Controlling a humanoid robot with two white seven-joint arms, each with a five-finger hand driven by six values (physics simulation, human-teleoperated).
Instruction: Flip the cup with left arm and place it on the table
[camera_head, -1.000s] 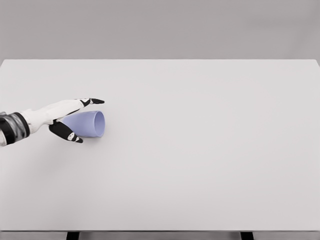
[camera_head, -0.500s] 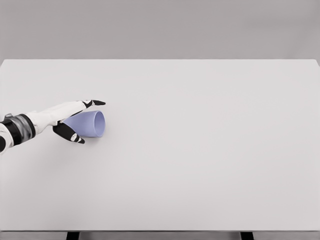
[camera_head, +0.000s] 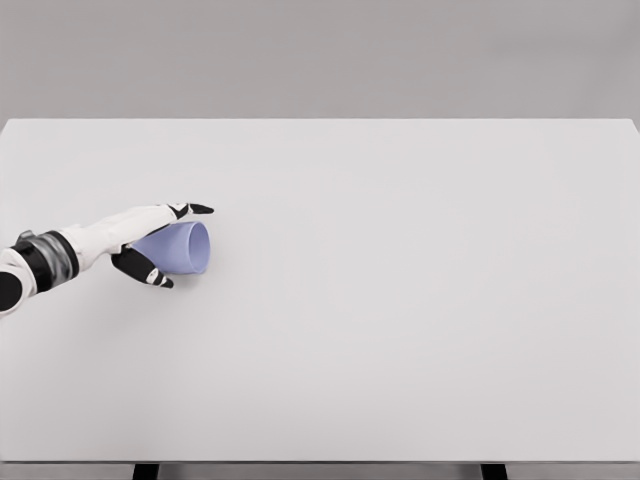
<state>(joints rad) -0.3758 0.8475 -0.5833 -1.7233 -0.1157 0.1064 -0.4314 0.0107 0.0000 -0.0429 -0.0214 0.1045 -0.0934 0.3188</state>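
One cup (camera_head: 181, 248) on side nr table (camera_head: 400, 330) left edge, left hand (camera_head: 140, 232) fingers round it.

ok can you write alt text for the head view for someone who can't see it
The robot's left hand reaches in from the left edge and brackets a light purple cup lying on its side on a white table, fingers above it and thumb below, its open mouth facing right. No right arm is in view.

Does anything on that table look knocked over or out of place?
Yes: the lavender cup lies on its side on the white table, its open mouth facing right. The left hand is around it, fingers above and thumb below. Nothing looks spilled or damaged.
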